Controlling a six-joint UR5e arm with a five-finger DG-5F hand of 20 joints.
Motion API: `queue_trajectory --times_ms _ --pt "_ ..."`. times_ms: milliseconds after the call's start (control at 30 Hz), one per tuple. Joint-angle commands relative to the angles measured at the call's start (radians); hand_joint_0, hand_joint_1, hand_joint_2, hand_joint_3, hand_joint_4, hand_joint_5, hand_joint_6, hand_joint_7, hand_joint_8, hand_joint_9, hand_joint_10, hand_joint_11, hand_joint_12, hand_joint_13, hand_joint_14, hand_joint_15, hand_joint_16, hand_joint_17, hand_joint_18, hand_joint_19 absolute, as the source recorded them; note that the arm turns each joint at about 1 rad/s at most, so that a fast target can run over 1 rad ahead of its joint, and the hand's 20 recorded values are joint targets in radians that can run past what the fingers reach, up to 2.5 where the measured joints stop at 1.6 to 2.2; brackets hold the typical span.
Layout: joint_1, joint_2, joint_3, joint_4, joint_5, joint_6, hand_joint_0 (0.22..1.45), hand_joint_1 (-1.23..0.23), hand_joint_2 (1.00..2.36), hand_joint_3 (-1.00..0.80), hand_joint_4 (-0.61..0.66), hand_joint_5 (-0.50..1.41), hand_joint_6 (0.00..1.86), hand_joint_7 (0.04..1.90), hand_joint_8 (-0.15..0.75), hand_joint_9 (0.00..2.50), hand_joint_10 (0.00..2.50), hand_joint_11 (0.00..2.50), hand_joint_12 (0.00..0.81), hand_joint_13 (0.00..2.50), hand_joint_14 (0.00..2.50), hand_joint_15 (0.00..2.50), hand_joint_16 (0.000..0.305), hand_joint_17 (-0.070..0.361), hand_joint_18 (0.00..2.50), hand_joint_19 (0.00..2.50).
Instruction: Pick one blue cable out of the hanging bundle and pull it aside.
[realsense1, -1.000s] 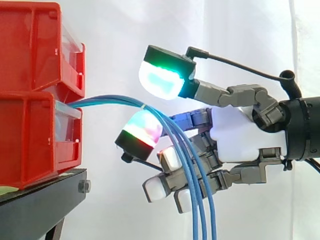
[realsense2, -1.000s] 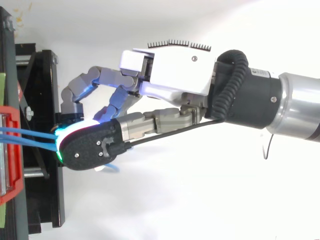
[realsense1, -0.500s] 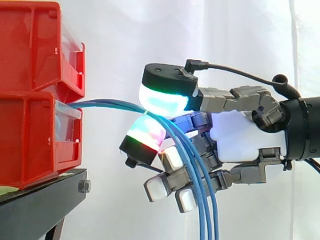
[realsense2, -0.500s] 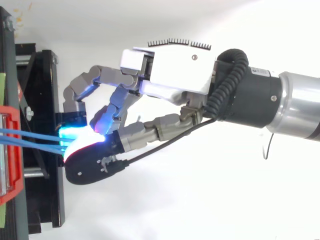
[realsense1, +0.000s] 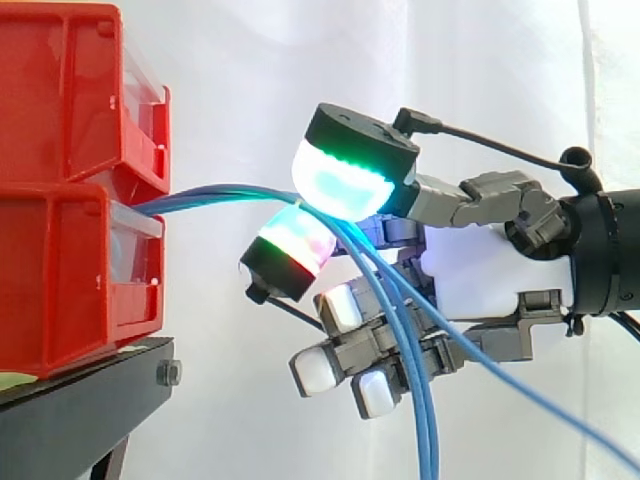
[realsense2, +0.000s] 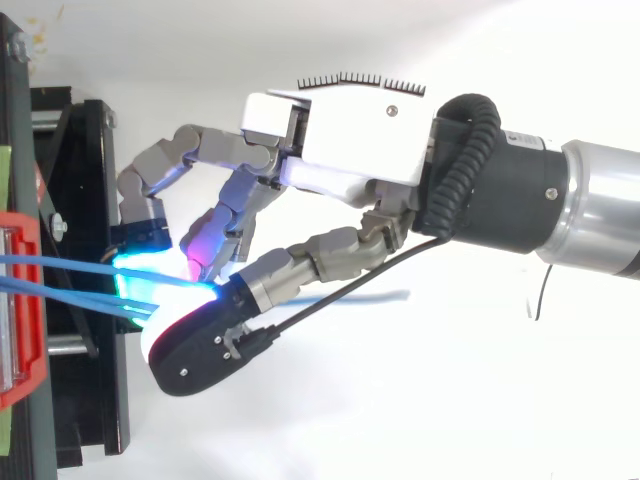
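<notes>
1. Two red bins (realsense1: 60, 100) sit stacked on a black stand (realsense1: 80, 400) at the left, with a white curtain (realsense1: 250, 60) behind them.
2. A bundle (realsense1: 428, 440) of blue cables comes out of the front of the lower bin. It arches over to the right and hangs down past the bottom of the side view.
3. The robot hand (realsense1: 490, 285) reaches in from the right, about level with the lower bin.
4. Its thumb pad (realsense1: 345, 180), glowing green and cyan, sits on top of the arch. A finger pad (realsense1: 292, 250) glowing red and green is just beneath it. The two are closed together with cable caught between them.
5. The other fingers (realsense1: 340, 312) are curled in underneath, their white pads turned towards the bins. The hanging strands run down in front of them.
6. One blue cable (realsense1: 545, 402) runs apart from the rest. From the pinch it slants down to the right, under the palm, and off the right edge, well apart from the hanging strands lower down.
7. From above, the cables show as separate blue lines from the bin to the glowing pads. A stretch of blue cable shows beyond the thumb, heading towards the wrist.
</notes>
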Motion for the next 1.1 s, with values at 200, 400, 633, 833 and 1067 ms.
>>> queue_trajectory --times_ms 200,400,633,833,1067 --pt "-0.002 0.000 -0.001 -0.003 -0.002 0.001 0.69 -1.07 1.00 -0.50 -0.15 -0.11 0.93 1.00 0.240 1.18 0.02 0.54 0.300 0.94 0.02 0.59 0.037 0.083 0.92 0.68" --pt "-0.002 0.000 0.000 -0.003 -0.002 0.001 0.61 -1.12 1.00 -0.50 -0.05 -0.13 0.93 0.99 0.247 1.14 0.01 0.55 0.311 0.94 0.02 0.61 0.039 0.087 0.92 0.70" --pt "-0.002 0.000 0.000 -0.003 -0.002 0.002 0.42 -0.87 1.00 -0.50 0.03 -0.11 0.92 0.98 0.307 1.18 0.01 0.55 0.385 0.97 0.02 0.61 0.054 0.121 1.00 0.69" --pt "-0.002 0.000 0.000 -0.003 -0.002 0.002 0.39 -0.64 1.00 -0.50 0.05 -0.10 0.90 1.03 0.365 1.23 0.01 0.54 0.421 0.99 0.02 0.61 0.060 0.135 1.03 0.71" --pt "-0.002 0.000 0.000 -0.004 -0.002 0.002 0.51 -0.61 1.00 -0.50 0.05 -0.10 0.89 1.11 0.326 1.22 0.02 0.55 0.378 0.97 0.02 0.63 0.050 0.113 0.97 0.76"
